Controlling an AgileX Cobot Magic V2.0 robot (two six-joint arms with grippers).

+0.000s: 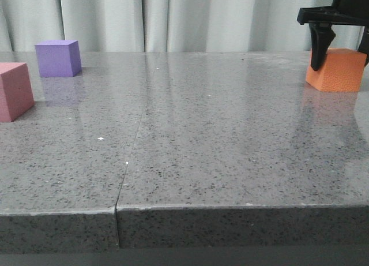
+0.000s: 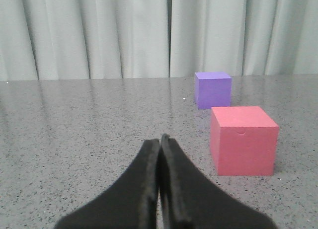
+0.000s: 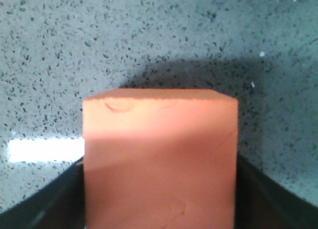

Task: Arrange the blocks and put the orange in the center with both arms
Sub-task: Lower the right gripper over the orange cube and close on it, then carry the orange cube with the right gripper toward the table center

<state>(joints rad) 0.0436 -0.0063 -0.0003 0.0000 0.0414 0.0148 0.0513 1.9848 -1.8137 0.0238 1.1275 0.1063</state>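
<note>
Front view: orange cube [image 1: 337,70] at far right of surface [image 1: 219,156], right gripper [image 1: 340,61] fingers astride it, looks clamped. Left gripper [image 2: 160,139] fingers together, holds nothing. Purple cube [image 1: 57,58] & pink-red cube [image 1: 12,91] at left; centre unfilled, arranging barely started.

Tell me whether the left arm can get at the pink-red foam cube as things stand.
Probably yes. The left gripper has its jaws closed, and the pink-red foam cube sits just ahead with bare grey stone tabletop between. The purple foam cube stands behind it, apart.
</note>
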